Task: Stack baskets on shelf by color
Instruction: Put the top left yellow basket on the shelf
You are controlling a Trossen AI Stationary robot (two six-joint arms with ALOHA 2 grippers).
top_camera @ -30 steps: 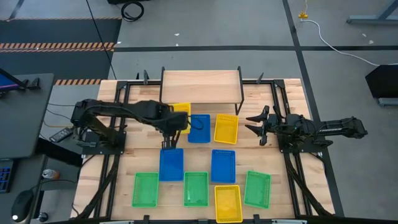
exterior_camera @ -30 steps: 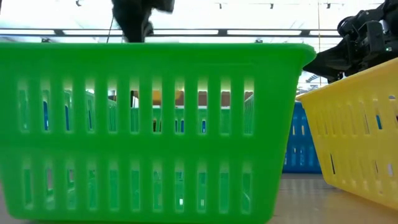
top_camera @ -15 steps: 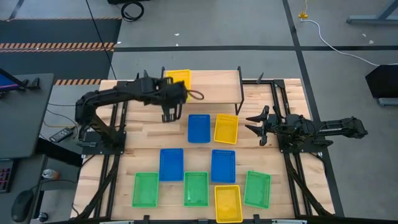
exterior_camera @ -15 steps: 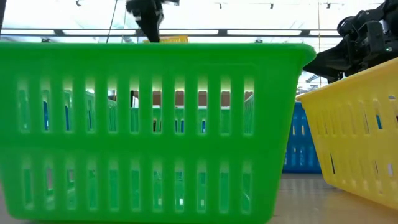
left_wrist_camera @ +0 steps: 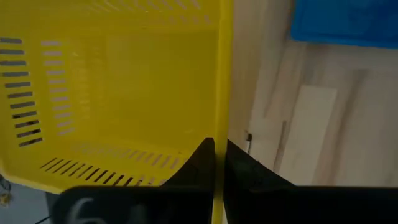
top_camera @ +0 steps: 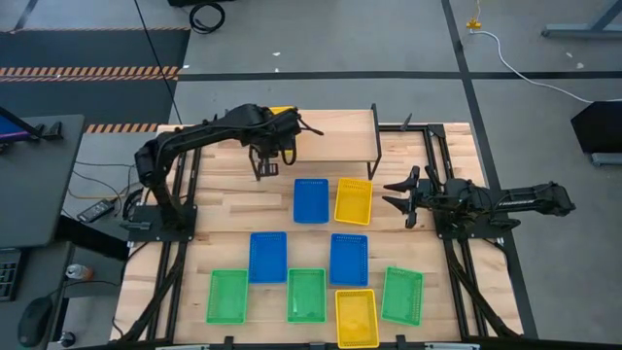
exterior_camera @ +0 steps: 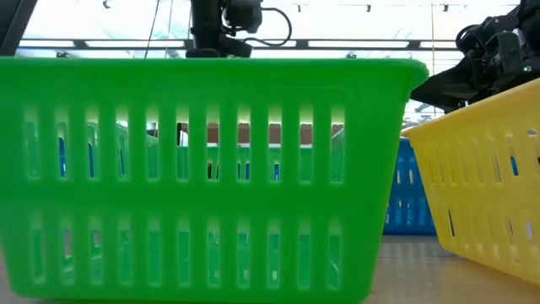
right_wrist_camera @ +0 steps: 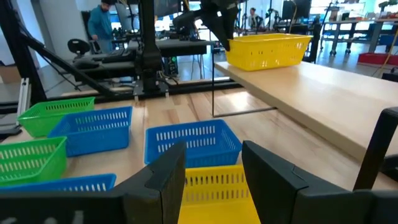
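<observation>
High view: my left end effector (top_camera: 276, 131) held a yellow basket (top_camera: 283, 118) by its rim over the left end of the shelf (top_camera: 330, 133), my guess being that yellows were to start their stack there. The basket's long axis I could not judge; my arm hid most of it.
High view, right: my right end effector (top_camera: 401, 197) waited with fingers part open and empty, just beside the loose yellow basket (top_camera: 354, 200) on the surface (top_camera: 224, 209).
Low view: a green basket (exterior_camera: 211, 173) filled the front, so the shelf was hidden.
Left wrist view: my fingers (left_wrist_camera: 199, 163) were pinched narrow on the wall of the yellow basket (left_wrist_camera: 118, 93), opening upward.
Right wrist view: the held basket (right_wrist_camera: 267, 50) sat level at the shelf's (right_wrist_camera: 323, 93) far end, whether touching it I could not tell.
</observation>
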